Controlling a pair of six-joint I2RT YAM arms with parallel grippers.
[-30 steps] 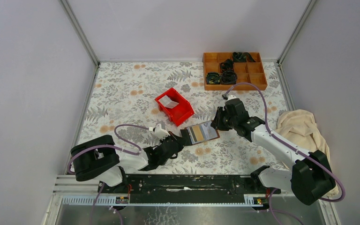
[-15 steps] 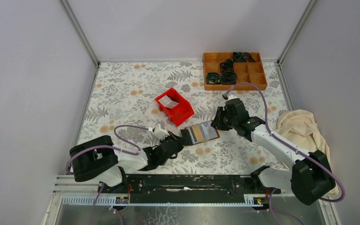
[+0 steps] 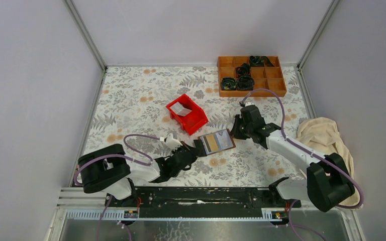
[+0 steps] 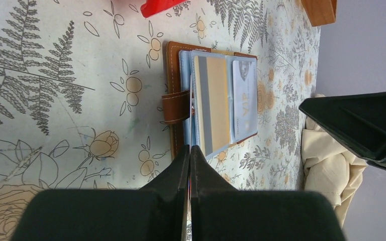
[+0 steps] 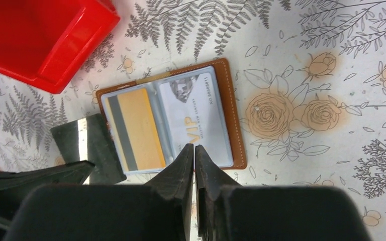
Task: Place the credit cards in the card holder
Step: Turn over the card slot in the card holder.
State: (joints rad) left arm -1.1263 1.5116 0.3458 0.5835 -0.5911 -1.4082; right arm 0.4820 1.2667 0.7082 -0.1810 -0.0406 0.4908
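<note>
Black left tool (image 3: 196, 148) first: it sits low on the bench (image 3: 130, 95), right at the left edge of the wallet (image 3: 217, 142), with its fingers (image 4: 180, 170) pressed flat together. From its own camera the tips end at the wallet's brown rim, just beside the snap strap (image 4: 177, 106). They're pinching a third card, a dark one with a pale stripe.

Behind the wallet and a little to its left there's a red bin (image 3: 187, 114) with a white slip (image 3: 182, 109) lying in it. It's near the wallet but not touching.

The wallet itself lies open and flat on the flowery bench, pale blue lining facing up. Two cards are in it. The gold card (image 5: 140, 128), with a grey stripe along one side, is in the left sleeve. The white card (image 5: 196, 115), with VIP printed on it, is in the sleeve right next to it. They sit side by side, no overlap that I can see.

The right tool (image 3: 235, 131) hangs at the wallet's right edge in the top view. Its own camera shows its fingers drawn in to a thin slit, tips over the near edge of the white card's sleeve, nothing visible between them. Whether they touch the sleeve, no idea.

Further back and right of the wallet is an orange wooden tray (image 3: 251, 75) with black coils (image 3: 237, 83) in a few compartments. Well off to the wallet's right, a cream cloth (image 3: 324, 138) is bunched up at the bench edge.
</note>
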